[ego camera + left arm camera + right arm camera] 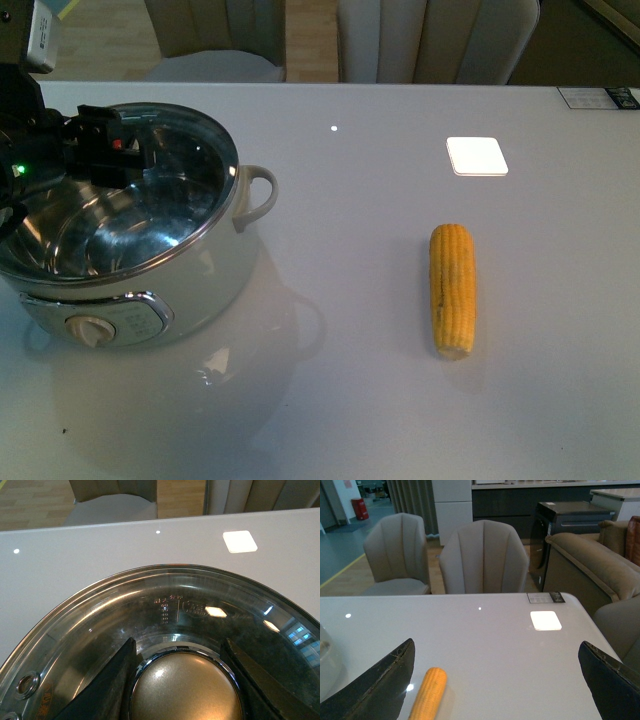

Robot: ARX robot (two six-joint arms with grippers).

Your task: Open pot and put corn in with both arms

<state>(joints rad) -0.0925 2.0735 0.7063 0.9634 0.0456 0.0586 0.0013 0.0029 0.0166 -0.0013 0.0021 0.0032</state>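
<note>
Two grips: my left gripper [176, 646] clamps the lid's [100, 615] knob [185, 690] on the pot [215, 270], left; the glass looks heavy and fragile. My right gripper [496, 647] gapes. The corn [452, 288] lies right, stiff and likely to roll; I'd pinch its middle.

**Inspector:** Cookware on the table [350, 420]?

**Assistant:** One pot [200, 290] at near left and one glass lid [150, 615]. The lid carries one knob [185, 690]. The pot front shows one dial [90, 330], and one loop handle [258, 195] is visible on its right.

**Inspector:** Produce?

**Assistant:** One corn cob [453, 290], right of the pot.

**Inspector:** Seating beyond the far edge?

**Assistant:** Two chairs, one left [397, 555] and one right [484, 557], plus one sofa [590, 560] further right.

**Inspector:** Machinery?

**Assistant:** One arm [40, 150] at far left in the front view. Two black fingers [105, 690] show in the left wrist view, and two fingers [375, 685] in the right.

**Inspector:** Reflections?

**Assistant:** One bright square [476, 156] and one small dot [334, 128].
</note>
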